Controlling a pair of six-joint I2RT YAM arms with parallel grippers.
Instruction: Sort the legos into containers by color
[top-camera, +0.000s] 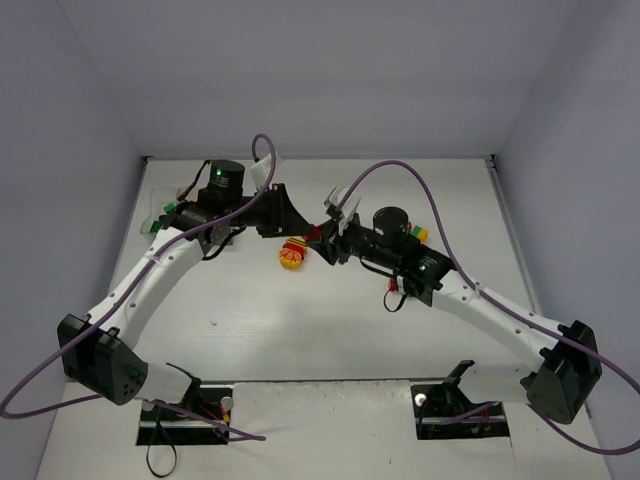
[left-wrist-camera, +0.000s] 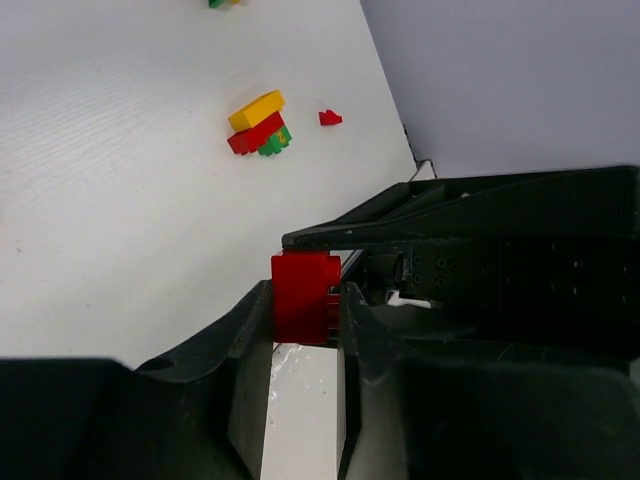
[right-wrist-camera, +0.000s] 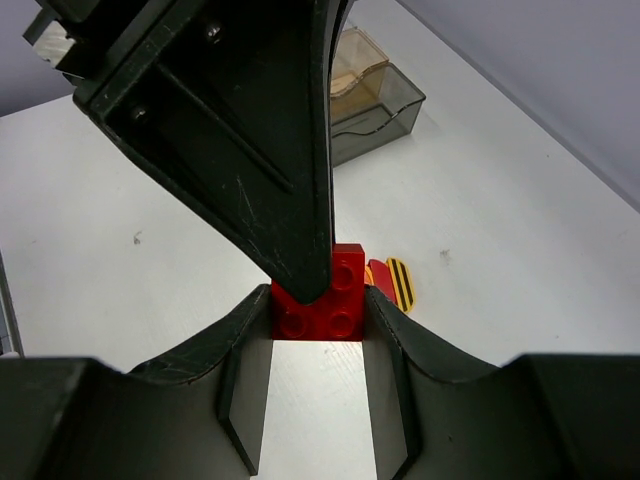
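The left end effector (left-wrist-camera: 306, 310) and the right end effector (right-wrist-camera: 318, 320) met nose to nose above the middle of the worktop (top-camera: 300, 330), and each had its fingers clamped on the same red brick (left-wrist-camera: 298, 280), which hung clear of the surface between them. The right wrist view showed its studs and a red and yellow piece on the worktop behind, and the brick was probably being passed from right to left. That would go best with the left grip kept firm and the right one opening to let go, since a straight pull risks a sudden slip. Staying low over the open surface would keep a dropped brick within reach. The containers (right-wrist-camera: 372, 95) sat to the left of the brick, well apart from it; which box was meant for red could not be told. A yellow, red and green clump (left-wrist-camera: 258, 125) and a small red piece (left-wrist-camera: 330, 118) lay loose on the worktop, unsorted.
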